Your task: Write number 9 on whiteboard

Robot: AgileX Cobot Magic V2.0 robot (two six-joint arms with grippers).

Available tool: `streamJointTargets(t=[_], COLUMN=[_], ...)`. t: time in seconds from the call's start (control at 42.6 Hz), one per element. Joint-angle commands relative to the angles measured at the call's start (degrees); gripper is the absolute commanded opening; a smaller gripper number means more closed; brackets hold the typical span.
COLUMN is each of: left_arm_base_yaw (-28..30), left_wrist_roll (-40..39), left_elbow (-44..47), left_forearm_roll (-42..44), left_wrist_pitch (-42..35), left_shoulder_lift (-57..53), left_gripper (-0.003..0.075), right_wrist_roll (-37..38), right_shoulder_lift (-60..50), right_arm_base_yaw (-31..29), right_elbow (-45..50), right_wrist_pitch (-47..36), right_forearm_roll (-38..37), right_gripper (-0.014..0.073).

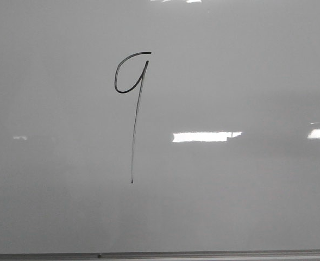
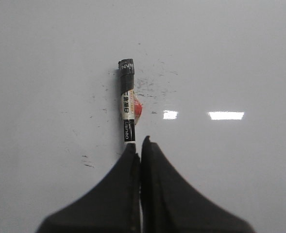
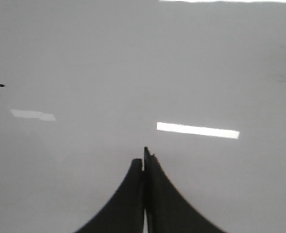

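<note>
The left end effector (image 2: 140,145) is showing its fingers pressed together, empty, with a marker (image 2: 127,100) lying just beyond its tips on faint black smudges (image 2: 150,86). The right end effector (image 3: 144,158) is likewise pinched closed on nothing. Farther off, the 9 (image 1: 132,98) is sitting left of centre on the glossy whiteboard (image 1: 246,206), only its edge showing in the right wrist view.

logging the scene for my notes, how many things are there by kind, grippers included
Glossy pale grey-white whiteboard: 1
Thin black hand-drawn number 9: 1
Black-capped marker with a white label: 1
Black grippers, both shut, left gripper and right gripper: 2
Total: 5
</note>
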Motion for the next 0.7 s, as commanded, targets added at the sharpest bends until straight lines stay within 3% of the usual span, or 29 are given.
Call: streamJointTargets(t=[0.0, 0.282, 0.681], left_arm_base_yaw=[0.03, 0.03, 0.03], left_wrist_roll=[-0.43, -0.43, -0.43], left_elbow=[0.17, 0.17, 0.17], left_forearm_roll=[-0.59, -0.59, -0.59], left_wrist_pitch=[-4.85, -4.85, -4.85], left_shoulder_lift=[-0.99, -0.99, -0.99], left_gripper=[-0.0019, -0.0019, -0.0019], right_wrist_roll=[2.13, 5.6, 6.52], right_shoulder_lift=[-4.52, -16.48, -20.56], right_arm_base_yaw=[-3.6, -8.57, -8.57], right_elbow=[1.54, 4.28, 4.28], right_wrist_pitch=[-1.4, 14.37, 18.81], right_forearm_roll=[-1.55, -6.32, -6.92], right_gripper=[-0.007, -0.007, -0.007])
